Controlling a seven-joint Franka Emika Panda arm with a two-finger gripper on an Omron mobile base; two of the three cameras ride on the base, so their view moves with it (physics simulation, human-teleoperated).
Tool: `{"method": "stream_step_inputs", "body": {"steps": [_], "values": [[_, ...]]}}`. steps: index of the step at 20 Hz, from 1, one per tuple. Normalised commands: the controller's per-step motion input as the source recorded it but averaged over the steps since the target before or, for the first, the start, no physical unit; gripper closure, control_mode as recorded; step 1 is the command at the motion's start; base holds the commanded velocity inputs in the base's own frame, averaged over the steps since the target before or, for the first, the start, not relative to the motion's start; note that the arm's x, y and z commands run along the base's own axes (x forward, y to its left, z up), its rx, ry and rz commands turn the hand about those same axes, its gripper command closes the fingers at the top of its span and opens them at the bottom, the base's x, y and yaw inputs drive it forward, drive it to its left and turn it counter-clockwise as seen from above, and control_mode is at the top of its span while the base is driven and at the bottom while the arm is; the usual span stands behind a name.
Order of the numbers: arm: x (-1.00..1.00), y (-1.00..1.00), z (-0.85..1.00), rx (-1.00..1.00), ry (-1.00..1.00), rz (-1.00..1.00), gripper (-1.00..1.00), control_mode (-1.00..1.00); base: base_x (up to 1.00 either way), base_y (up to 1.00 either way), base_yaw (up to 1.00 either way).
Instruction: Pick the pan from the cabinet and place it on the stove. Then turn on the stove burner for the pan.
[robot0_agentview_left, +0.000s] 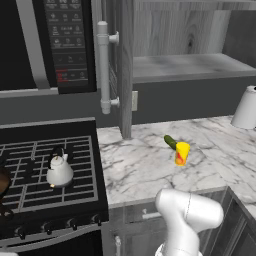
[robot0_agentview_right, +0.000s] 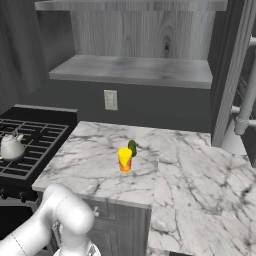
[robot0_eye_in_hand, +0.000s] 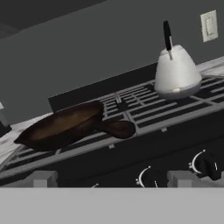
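Dark-brown pan (robot0_eye_in_hand: 65, 125) lies tilted on the black stove (robot0_eye_in_hand: 144, 109) grates; cabinet (robot0_agentview_left: 125, 65) door open.

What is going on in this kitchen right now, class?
A white robot arm is working at the stove. The pan already sits on the grates, beside the white kettle, and nothing holds it. The tool is open and faces the row of knobs along the front. The cabinet door stands open, shelf bare. Turning on the burner appears to be what remains.
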Motion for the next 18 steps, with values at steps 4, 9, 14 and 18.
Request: {"method": "stream_step_inputs", "body": {"steps": [4, 9, 14, 18], "values": [[0.06, 0.16, -0.10, -0.12, 0.00, 0.00, -1.00, -1.00, 0.00, 0.00, 0.00], [0.05, 0.04, -0.18, -0.04, 0.00, 0.00, -1.00, -1.00, 0.00, 0.00, 0.00], [0.01, 0.00, -0.21, 0.00, -0.02, 0.00, -1.00, -1.00, 0.00, 0.00, 0.00], [0.06, 0.00, -0.13, 0.00, -0.01, 0.00, -1.00, -1.00, 0.00, 0.00, 0.00]]}}
